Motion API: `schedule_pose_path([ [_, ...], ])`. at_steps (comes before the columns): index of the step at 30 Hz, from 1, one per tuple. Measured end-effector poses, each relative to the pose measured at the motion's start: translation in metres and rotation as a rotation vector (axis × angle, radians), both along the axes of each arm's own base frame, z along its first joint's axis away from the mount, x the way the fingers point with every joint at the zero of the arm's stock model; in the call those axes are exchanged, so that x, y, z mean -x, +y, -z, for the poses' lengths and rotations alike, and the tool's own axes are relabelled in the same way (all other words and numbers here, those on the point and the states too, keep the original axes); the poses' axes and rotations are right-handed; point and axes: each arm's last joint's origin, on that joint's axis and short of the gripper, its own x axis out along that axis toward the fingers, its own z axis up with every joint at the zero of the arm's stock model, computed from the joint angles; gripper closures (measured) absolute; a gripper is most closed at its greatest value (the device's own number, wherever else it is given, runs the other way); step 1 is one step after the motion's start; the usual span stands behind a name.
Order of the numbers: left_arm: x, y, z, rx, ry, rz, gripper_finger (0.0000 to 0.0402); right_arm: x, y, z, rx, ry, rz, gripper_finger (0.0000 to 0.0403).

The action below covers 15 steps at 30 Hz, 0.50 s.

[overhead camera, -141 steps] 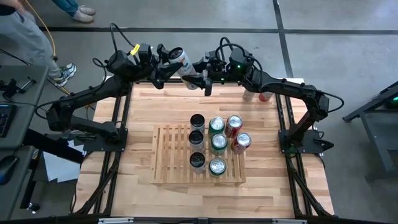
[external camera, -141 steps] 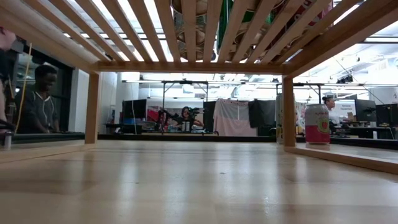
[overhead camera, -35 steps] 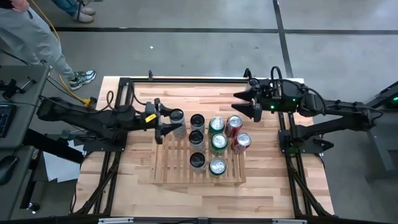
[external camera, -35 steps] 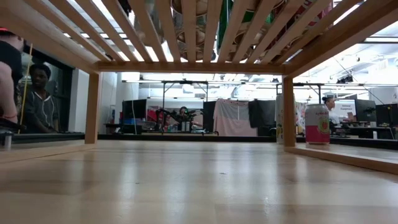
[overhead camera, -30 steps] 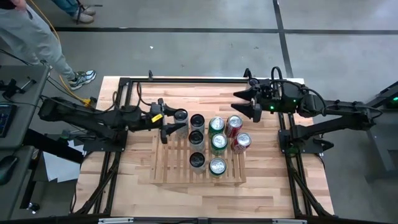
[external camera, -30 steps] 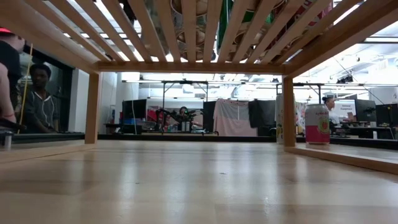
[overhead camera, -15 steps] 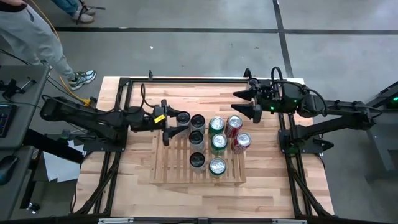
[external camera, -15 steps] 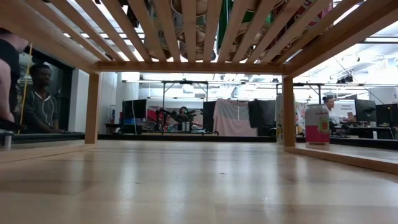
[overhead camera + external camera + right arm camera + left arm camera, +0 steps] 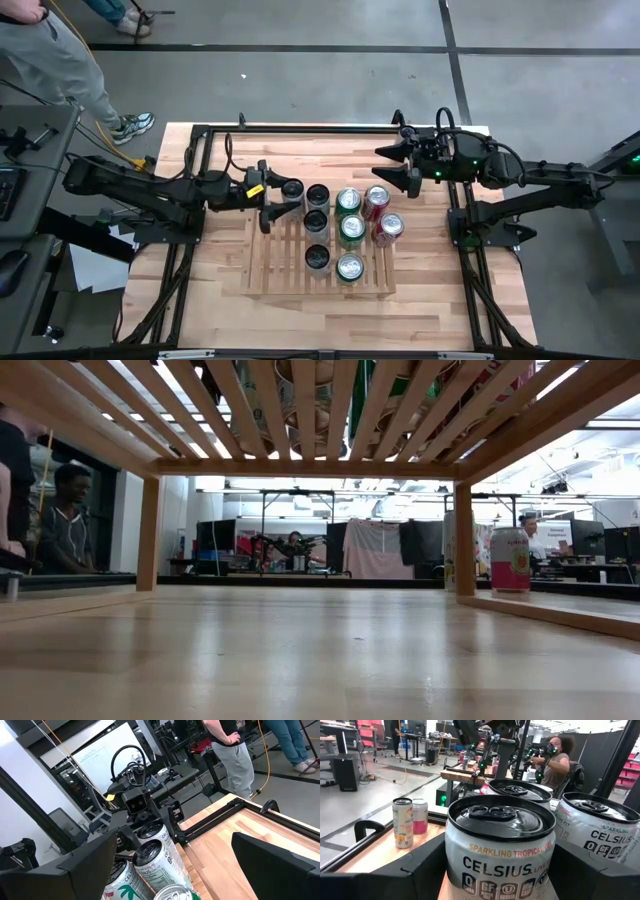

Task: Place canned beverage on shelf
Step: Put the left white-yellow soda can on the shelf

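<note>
Left pincer (image 9: 277,198) straddles the Celsius can (image 9: 292,190) standing at the shelf (image 9: 275,262) far edge beside its row, fingers spread, apparently releasing. Right pincer (image 9: 398,166) waits spread wide, near the red cans.

Robotics lab: concrete floor (image 9: 300,80), workbenches (image 9: 300,572), whiteboard (image 9: 102,752).

Things we cannot see well
In the left wrist view, the Celsius can (image 9: 501,847) hides only a little of the left gripper's fingers (image 9: 427,865).
</note>
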Motion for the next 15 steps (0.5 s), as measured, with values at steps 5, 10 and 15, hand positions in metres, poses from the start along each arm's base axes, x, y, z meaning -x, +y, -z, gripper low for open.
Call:
schedule_pose_path([
  [5,0.0000,0.0000,0.0002,0.042,-0.004,-0.003,0.0117,0.0000,0.0000,0.0000,0.000,0.000,0.000,0.0022],
  [10,0.0000,0.0000,0.0000,0.052,-0.006,0.000,0.0117,0.0000,0.0000,0.0000,0.000,0.000,0.000,0.0022],
  [15,-0.0001,-0.0004,0.0002,0.044,-0.002,0.013,0.0114,0.0000,0.0000,0.0000,0.001,0.000,0.000,0.0022],
])
